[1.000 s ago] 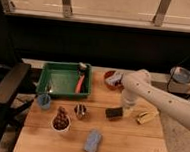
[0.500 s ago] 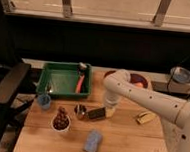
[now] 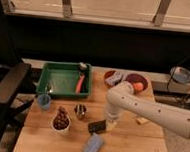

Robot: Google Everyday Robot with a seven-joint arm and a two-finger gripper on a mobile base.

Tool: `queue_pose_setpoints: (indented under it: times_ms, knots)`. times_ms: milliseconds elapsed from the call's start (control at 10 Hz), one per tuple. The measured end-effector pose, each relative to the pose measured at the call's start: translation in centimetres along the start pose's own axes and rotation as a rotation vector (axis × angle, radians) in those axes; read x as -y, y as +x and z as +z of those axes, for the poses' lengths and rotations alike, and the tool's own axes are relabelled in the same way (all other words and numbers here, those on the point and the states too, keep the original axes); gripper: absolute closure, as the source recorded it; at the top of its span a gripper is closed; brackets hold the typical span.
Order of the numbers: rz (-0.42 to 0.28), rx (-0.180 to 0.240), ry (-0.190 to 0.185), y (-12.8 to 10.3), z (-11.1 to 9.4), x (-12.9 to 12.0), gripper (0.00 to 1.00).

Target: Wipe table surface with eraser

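eraser (image 3: 97, 126) sits mid tabletop (image 3: 132, 146), long axis roughly 8-to-2 o'clock | gripper (image 3: 109, 124) is right at its 3 o'clock end, looks like it's touching, honestly can't tell if it's clamped on | blue pad (image 3: 93, 145) just at the eraser's 6, so I'd sweep sideways

A green tray (image 3: 57, 83) holding a red-handled tool (image 3: 80, 83) sits at the surface's (image 3: 132, 144) far left corner. A blue cup (image 3: 44, 101) stands at the left edge, with a white bowl (image 3: 61, 122) and a metallic cup (image 3: 80, 110) nearby. A blue-grey pad (image 3: 94, 145) lies by the near edge.
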Motion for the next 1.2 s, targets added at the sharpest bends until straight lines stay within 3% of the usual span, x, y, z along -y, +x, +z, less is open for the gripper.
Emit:
queue_pose_setpoints:
  times_ms: [300, 500, 700, 900, 1200]
  knots:
    - [0.081, -0.042, -0.021, 5.6, -0.8, -2.2, 1.0]
    - [0.102, -0.071, -0.015, 8.0, -1.6, -1.1, 1.0]
    - [0.095, -0.099, -0.007, 9.2, -2.3, 1.6, 1.0]
    - [0.064, -0.12, -0.001, 8.3, -2.3, 4.3, 1.0]
    - [-0.011, -0.117, 0.006, 3.8, -1.1, 7.3, 1.0]
